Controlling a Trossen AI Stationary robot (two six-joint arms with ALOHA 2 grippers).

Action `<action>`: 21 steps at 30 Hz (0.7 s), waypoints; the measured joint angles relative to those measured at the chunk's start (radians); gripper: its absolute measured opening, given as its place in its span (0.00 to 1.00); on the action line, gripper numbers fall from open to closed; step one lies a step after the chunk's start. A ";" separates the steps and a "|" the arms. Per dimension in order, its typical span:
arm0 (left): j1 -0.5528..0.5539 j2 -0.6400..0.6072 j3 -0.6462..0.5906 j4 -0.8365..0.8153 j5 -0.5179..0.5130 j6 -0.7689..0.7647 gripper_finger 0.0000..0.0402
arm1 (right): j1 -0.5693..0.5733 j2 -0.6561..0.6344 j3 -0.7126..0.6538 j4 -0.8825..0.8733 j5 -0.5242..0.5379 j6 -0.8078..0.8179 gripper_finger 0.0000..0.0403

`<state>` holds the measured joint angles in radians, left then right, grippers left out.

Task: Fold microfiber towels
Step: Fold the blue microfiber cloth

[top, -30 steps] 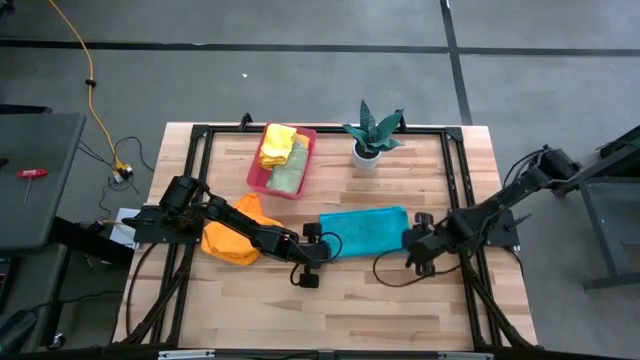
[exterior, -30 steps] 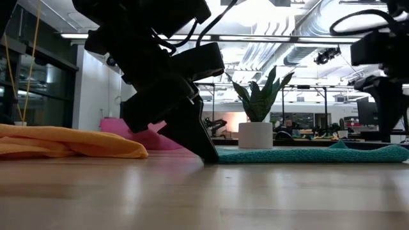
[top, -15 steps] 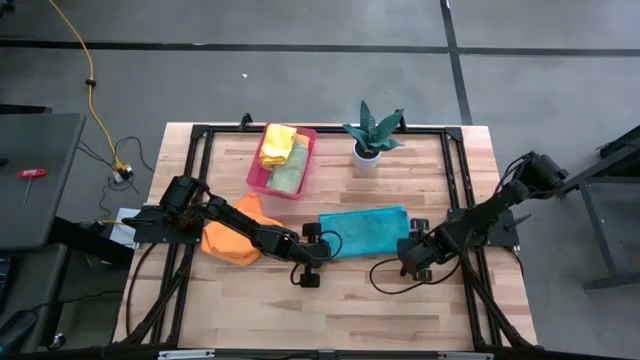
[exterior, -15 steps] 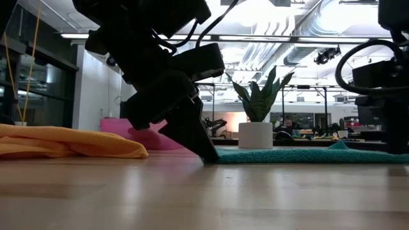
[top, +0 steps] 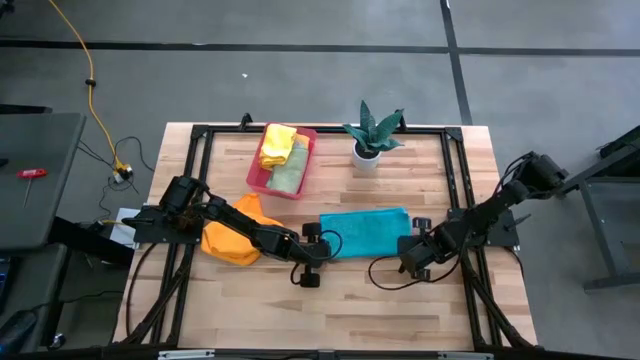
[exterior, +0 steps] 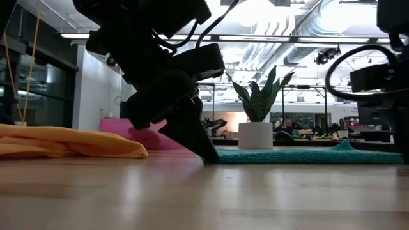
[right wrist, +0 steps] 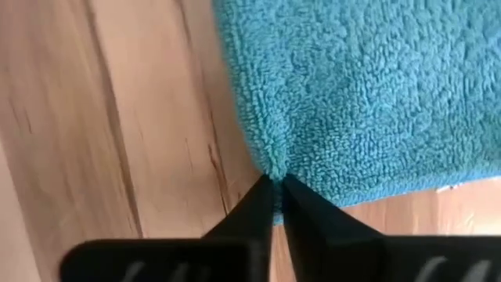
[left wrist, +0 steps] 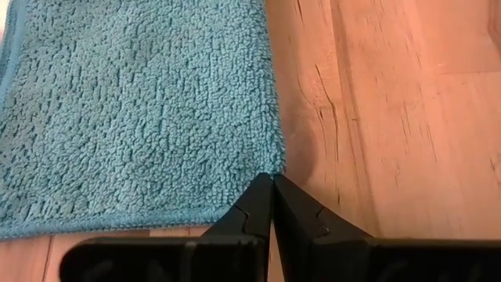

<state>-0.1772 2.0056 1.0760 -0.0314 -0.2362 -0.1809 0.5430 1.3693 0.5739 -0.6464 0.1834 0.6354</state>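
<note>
Both tools pinching the near corners of the teal towel, flat on the table

The teal towel (top: 365, 231) is spread out mid-table (top: 330, 310) — the left tool (left wrist: 272, 178) is clamped on its near-left corner and the right tool (right wrist: 275, 182) is clenched on the near-right corner, both down low on the wood. The orange towel (top: 236, 232) sits bunched up just left of it, partly under the left arm. Further back, a yellow towel (top: 277, 144) and a light green towel (top: 290, 172) lie in the pink tray (top: 308, 160), with a potted plant (top: 372, 133) beside it.
</note>
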 joint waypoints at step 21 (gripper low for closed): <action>-0.006 -0.266 -0.004 -0.260 0.273 -0.280 0.00 | -0.014 -0.003 0.185 0.026 -0.275 0.064 0.00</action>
<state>-0.1831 1.7392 1.0723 -0.2916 0.0365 -0.4608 0.5290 1.3659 0.7589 -0.6206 -0.0921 0.6993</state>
